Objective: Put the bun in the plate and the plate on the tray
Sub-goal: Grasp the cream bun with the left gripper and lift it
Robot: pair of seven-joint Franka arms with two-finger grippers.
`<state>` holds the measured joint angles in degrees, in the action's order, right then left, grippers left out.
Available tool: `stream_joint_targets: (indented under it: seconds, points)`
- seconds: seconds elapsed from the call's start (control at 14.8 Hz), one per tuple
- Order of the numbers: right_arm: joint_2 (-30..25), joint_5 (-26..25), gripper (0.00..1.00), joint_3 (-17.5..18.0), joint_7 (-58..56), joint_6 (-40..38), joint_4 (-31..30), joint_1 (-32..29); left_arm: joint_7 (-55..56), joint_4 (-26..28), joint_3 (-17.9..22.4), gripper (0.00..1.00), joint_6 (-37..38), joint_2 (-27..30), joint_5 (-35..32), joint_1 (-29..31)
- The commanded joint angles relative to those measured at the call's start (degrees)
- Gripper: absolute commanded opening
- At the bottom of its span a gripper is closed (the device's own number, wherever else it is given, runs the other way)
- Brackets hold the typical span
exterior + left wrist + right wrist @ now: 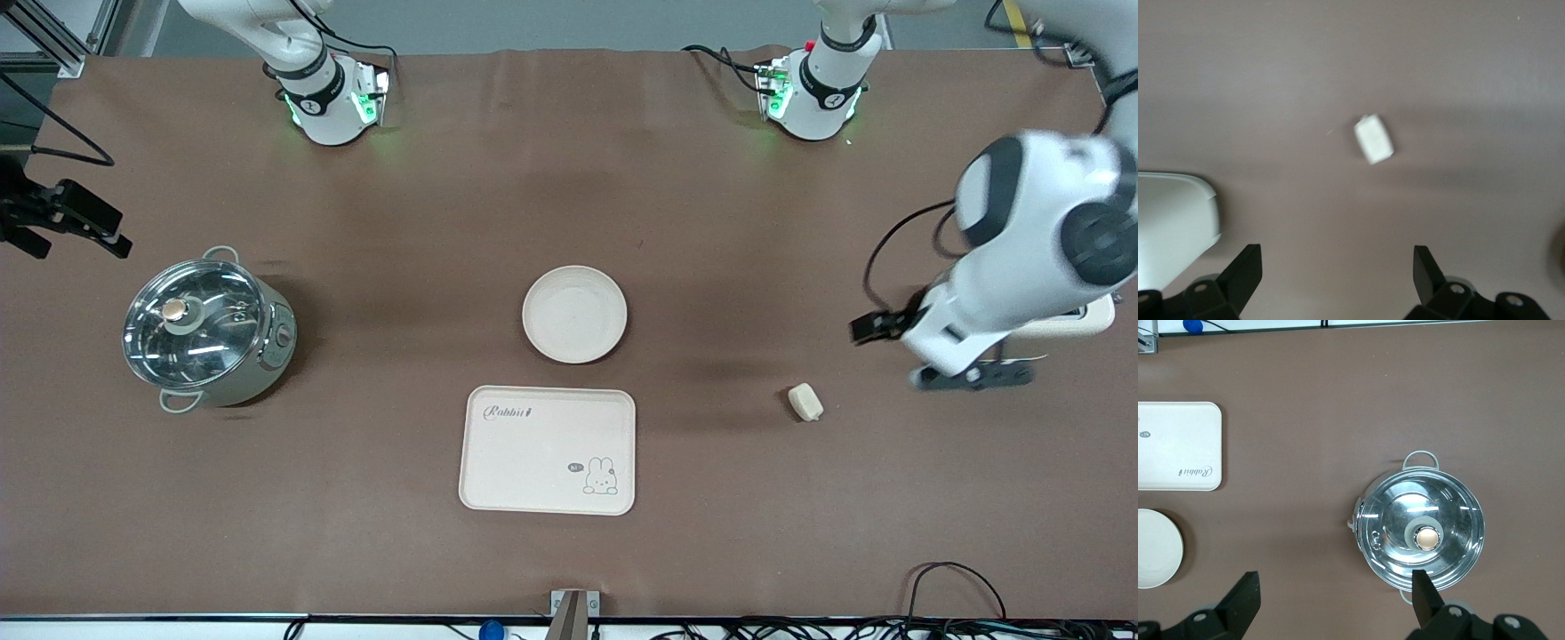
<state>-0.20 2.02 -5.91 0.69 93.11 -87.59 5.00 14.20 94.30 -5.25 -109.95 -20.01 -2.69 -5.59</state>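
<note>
The bun (805, 402) lies on the brown table toward the left arm's end; it also shows in the left wrist view (1373, 139). The plate (574, 314) sits empty mid-table, and the tray (548, 450) lies just nearer to the front camera than it. My left gripper (902, 354) is open and empty (1338, 267), over the table between the bun and a toaster. My right gripper (111, 236) is open and empty (1336, 597), high over the table beside a pot. The right wrist view also shows the tray (1178, 447) and the plate (1155, 548).
A steel pot with a glass lid (206, 329) stands toward the right arm's end and shows in the right wrist view (1421, 530). A cream toaster (1085, 322) is mostly hidden under the left arm; one corner shows in the left wrist view (1175, 220).
</note>
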Motion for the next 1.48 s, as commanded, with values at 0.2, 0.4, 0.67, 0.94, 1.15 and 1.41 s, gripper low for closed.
stream_joint_targets:
  seconds: [0.2, 0.4, 0.67, 0.94, 1.15, 1.41]
  points:
    - [0.1, -0.8, 1.00, 0.2, 0.9, -0.5, 0.8, -0.3, 1.2, 11.7, -0.2, 1.00, -29.2, -7.9, -0.4, 0.9]
    - [0.1, -0.8, 1.00, 0.3, 0.8, -0.5, 0.8, -0.2, 1.5, 16.3, -0.3, 0.99, -40.9, -11.1, -0.2, 1.0]
    - [0.1, -0.7, 1.00, 0.3, 0.9, -0.5, 1.0, 0.1, 1.5, 19.3, -0.5, 0.61, -46.9, -12.2, -0.2, 1.2]
    - [0.1, -0.7, 1.00, 0.3, 1.0, -0.4, 1.1, 0.0, -1.7, 19.3, -0.5, 0.17, -47.7, -12.2, -0.7, 1.2]
    - [0.1, -0.6, 1.00, 0.3, 1.0, -0.4, 1.1, -0.2, -1.6, 18.9, -1.6, 0.09, -47.5, -11.2, -0.6, 0.7]
    - [0.1, -0.7, 1.00, 0.3, 1.0, -0.4, 1.1, -0.3, 4.0, 12.3, -4.8, 0.05, -35.6, -9.9, -1.0, -3.4]
